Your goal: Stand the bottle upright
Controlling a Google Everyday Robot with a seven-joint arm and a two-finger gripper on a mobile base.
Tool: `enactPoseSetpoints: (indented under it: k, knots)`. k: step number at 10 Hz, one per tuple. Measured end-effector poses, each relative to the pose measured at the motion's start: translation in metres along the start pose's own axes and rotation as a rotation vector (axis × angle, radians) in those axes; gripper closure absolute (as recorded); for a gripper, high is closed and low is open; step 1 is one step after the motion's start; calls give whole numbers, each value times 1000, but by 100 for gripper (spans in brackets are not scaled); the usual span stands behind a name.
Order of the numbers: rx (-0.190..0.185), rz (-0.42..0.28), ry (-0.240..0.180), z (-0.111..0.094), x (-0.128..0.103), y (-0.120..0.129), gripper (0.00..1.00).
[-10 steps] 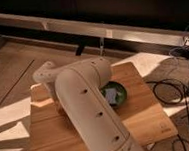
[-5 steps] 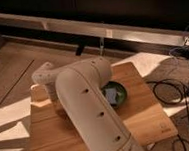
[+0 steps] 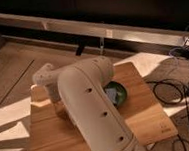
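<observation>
the pale arm (image 3: 94,112) blocked the near view. beyond it the gripper (image 3: 53,95) hung low over the table (image 3: 143,123), whether clenched or released i could not tell. the bottle was hidden, probably beside the gripper, so its axis was unreadable. the green bowl (image 3: 119,93) sat to the gripper's right.

One bowl (image 3: 120,94), one table (image 3: 147,112), one arm (image 3: 91,110)

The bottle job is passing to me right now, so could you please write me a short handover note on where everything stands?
Gripper: low over the left rear of the wooden table, mostly hidden behind the arm.
Bottle: not visible, possibly behind the arm, so I can't say whether it is lying or upright.
Green bowl with a blue block in it: mid-table, just right of the arm.
Done: nothing confirmed.
Left: locate the bottle, grasp it, stand it upright.
</observation>
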Motion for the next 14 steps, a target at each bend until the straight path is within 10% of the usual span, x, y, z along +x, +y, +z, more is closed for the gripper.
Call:
enactPoseSetpoints:
  k: [5,14]
  knots:
    - [-7,-35,-39,4,-7,7,90]
    - [75,22,-133,-53,-1,-34,91]
